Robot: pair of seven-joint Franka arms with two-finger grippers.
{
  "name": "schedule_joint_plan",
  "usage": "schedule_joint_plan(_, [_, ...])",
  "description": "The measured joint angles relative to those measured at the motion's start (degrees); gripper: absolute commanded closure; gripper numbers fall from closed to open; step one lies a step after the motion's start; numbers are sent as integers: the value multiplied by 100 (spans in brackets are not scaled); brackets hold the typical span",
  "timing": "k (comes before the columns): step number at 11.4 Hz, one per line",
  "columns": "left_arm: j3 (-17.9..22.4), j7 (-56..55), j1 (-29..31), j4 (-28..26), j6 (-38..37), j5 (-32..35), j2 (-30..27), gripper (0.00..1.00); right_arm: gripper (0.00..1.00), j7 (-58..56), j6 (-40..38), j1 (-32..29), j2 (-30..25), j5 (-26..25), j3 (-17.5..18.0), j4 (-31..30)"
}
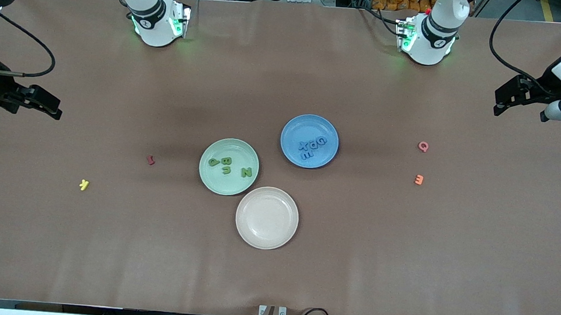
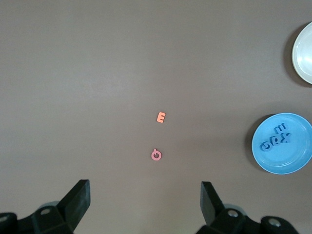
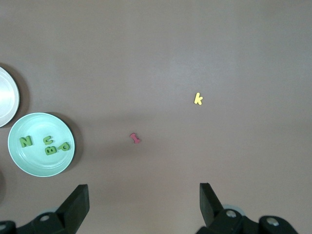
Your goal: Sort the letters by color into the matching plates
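green plate (image 1: pixel 213 180): four green letters (image 1: pixel 228 166) inside;
blue plate (image 1: pixel 295 126): four blue letters (image 1: pixel 312 147) inside;
left gripper (image 1: pixel 499 102): fingers apart, empty, waiting;
right gripper (image 1: pixel 54 108): fingers apart, empty, waiting

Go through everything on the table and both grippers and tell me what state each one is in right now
Pale mint green plate: holds four green letters.
Medium blue plate: holds four blue letters.
Beige plate: empty.
Red letter, yellow K, pink letter, orange E: loose on the brown table.
Left gripper: open, empty, above the table's left-arm end.
Right gripper: open, empty, above the right-arm end.
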Motion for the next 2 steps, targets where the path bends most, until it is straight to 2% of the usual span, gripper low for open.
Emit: schedule_joint_plan(2, [-1, 0, -1, 0, 0, 0, -1, 0, 0, 0, 3, 0, 0, 0, 0, 0])
